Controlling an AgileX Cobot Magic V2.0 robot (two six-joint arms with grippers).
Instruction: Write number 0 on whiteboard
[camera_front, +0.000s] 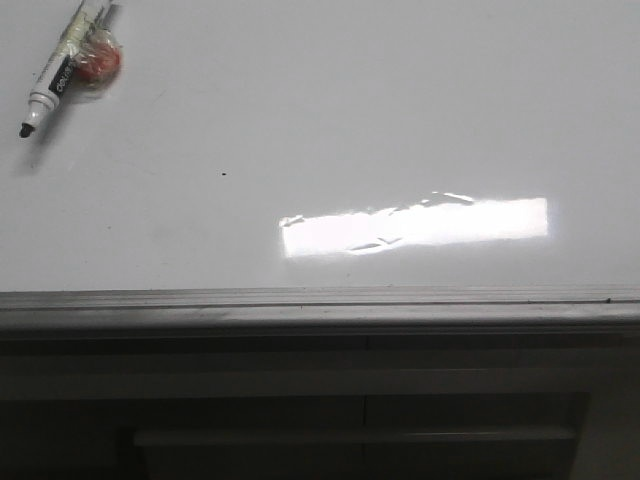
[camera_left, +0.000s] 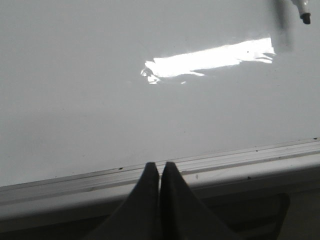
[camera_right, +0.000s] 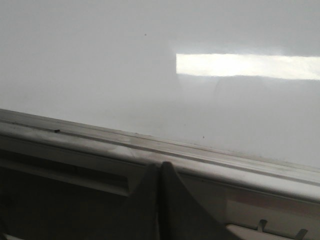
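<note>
Both arms sit low at the near edge of the whiteboard; neither shows in the front view. Left gripper: fingers pressed together, tips over the grey metal edge strip, holding nothing. Right gripper: same pose, fingers pressed together, empty, tips over the strip on its side. One whiteboard, lying flat as the work surface, glossy, with one bright rectangular glare patch near the front edge. One marker, uncapped, black tip pointing toward the near left, lying at the far left corner of the board, well apart from both grippers; its tip also shows in the left wrist view. Something reddish wrapped in clear film lies touching the marker's barrel, can't tell what it is. One tiny black speck left of centre. No number 0 on the board: nothing drawn yet.
</note>
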